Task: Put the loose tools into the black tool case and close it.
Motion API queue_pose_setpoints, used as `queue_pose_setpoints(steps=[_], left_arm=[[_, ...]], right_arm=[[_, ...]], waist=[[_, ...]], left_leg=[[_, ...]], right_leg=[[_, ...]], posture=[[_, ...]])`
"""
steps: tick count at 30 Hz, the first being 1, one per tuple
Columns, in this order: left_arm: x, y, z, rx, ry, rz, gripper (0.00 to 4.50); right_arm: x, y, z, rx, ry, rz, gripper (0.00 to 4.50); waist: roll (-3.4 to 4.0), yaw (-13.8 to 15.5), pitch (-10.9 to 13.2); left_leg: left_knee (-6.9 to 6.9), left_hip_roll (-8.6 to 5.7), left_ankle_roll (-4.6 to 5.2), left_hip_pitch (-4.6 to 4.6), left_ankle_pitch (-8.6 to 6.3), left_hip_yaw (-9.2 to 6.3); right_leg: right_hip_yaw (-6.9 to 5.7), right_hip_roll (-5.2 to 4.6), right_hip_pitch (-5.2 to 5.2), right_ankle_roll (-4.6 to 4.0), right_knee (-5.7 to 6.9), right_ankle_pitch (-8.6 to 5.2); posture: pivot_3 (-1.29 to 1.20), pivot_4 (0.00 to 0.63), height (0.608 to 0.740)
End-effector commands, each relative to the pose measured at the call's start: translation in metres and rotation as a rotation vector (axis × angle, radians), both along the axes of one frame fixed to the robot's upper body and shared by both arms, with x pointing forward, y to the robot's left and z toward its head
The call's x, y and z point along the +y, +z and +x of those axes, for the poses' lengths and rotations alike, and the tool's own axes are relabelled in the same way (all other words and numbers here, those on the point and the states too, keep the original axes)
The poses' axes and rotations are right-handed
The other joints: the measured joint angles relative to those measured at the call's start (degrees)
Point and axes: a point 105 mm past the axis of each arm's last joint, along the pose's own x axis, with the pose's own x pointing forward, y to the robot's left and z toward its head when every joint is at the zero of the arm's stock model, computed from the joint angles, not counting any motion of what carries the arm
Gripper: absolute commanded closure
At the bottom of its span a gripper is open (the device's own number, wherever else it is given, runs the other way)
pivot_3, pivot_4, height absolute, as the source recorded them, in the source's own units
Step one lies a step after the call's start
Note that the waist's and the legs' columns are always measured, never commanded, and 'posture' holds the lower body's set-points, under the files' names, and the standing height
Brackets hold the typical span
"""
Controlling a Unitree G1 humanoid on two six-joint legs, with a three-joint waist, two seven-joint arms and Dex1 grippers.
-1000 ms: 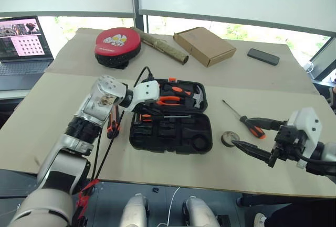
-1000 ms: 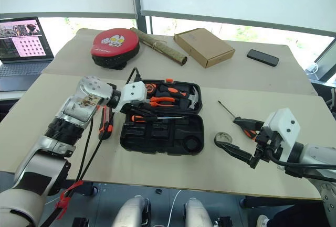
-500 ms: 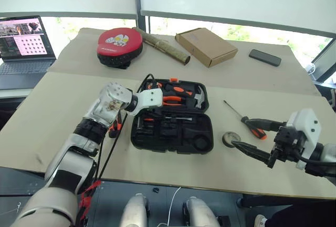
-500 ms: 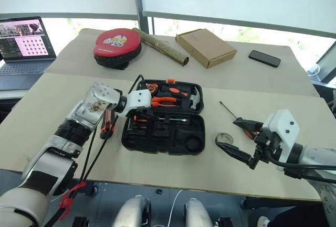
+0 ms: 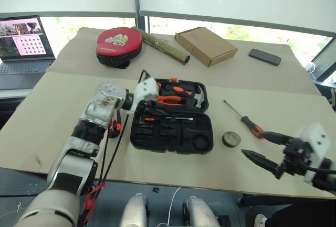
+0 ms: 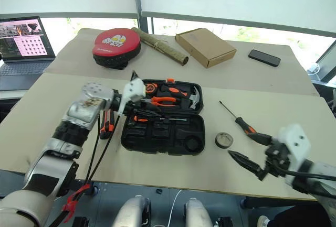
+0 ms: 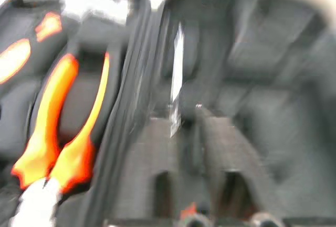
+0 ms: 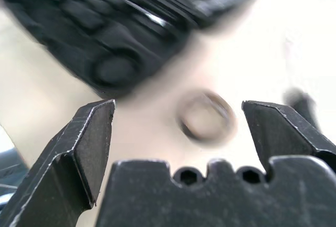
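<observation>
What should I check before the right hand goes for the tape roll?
1. Right hand open: ok, fingers spread wide.
2. Tape roll free on the table, right of the tool case: ok.
3. Case open to receive it: ok.
4. Round recess unoccupied: ok.
5. Left hand clear of the case: not ok, over its left end.
6. Screwdriver loose beyond the roll: not ok, still outside the case.

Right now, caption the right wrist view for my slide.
Open right gripper faces the tape roll beside the open tool case.
</observation>
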Motion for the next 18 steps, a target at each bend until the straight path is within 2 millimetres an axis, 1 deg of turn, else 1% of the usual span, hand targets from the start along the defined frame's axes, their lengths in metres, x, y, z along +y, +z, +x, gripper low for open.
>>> queue_pose_setpoints(steps=[1,3,5,6,8,11,14,18], left_arm=[[0.005,0.034,-0.023,0.033,-0.052,-0.148,1.74],[0.007,0.042,-0.046,0.088,-0.142,-0.175,1.03],[0.005,0.045,-0.061,0.128,-0.201,-0.184,0.31],[0.003,0.046,-0.068,0.142,-0.229,-0.174,0.05],[0.001,0.044,-0.081,0.159,-0.276,-0.149,0.05],[-0.001,0.04,-0.09,0.141,-0.305,-0.108,0.05],[-0.002,0.036,-0.091,0.129,-0.297,-0.095,0.05],[-0.001,0.032,-0.089,0.1,-0.263,-0.07,0.05]], right_arm=[[-0.031,0.008,-0.014,-0.006,-0.117,-0.023,0.0],[-0.049,0.004,-0.019,0.023,-0.174,-0.028,0.0],[-0.059,0.001,-0.017,0.039,-0.197,-0.037,0.0],[-0.063,-0.001,-0.012,0.042,-0.2,-0.04,0.0],[-0.066,-0.004,0.0,0.044,-0.198,-0.042,0.0],[-0.065,-0.011,0.025,0.047,-0.173,-0.055,0.0],[-0.063,-0.02,0.052,0.048,-0.16,-0.059,0.0],[-0.051,-0.034,0.089,0.063,-0.13,-0.032,0.0]], waist=[[0.02,-0.1,0.0],[0.03,-0.2,0.0],[0.05,-0.4,0.0],[0.05,-0.5,0.0],[0.06,-0.7,0.0],[0.07,-1.4,0.0],[0.15,-1.4,0.0],[0.22,-1.4,0.0]], left_leg=[[0.0,0.0,0.0,0.03,0.0,0.0],[0.01,-0.01,0.0,0.11,0.0,0.01],[0.01,0.0,0.0,0.15,0.0,0.01],[0.01,0.01,0.0,0.17,0.0,0.02],[0.02,0.0,0.0,0.17,0.0,0.03],[0.01,-0.01,0.01,0.23,0.03,0.03],[-0.06,-0.03,0.01,0.44,0.03,0.04],[-0.06,-0.04,0.01,0.53,0.03,0.08]], right_leg=[[0.0,0.0,0.03,0.0,0.0,0.0],[0.01,0.0,0.11,0.0,0.0,0.0],[0.01,0.0,0.14,0.0,-0.01,0.0],[0.01,0.0,0.16,0.0,-0.01,0.0],[0.03,-0.01,0.15,0.0,-0.01,0.0],[0.09,0.01,0.17,-0.01,-0.02,0.0],[0.16,0.05,0.32,-0.03,-0.03,-0.01],[0.2,0.04,0.42,-0.03,-0.07,-0.01]], posture=[[0.0,0.15,0.74],[0.0,0.15,0.74],[0.0,0.15,0.74],[0.0,0.15,0.74],[0.0,0.15,0.74],[0.0,0.15,0.74],[0.0,0.15,0.74],[0.0,0.15,0.74]])
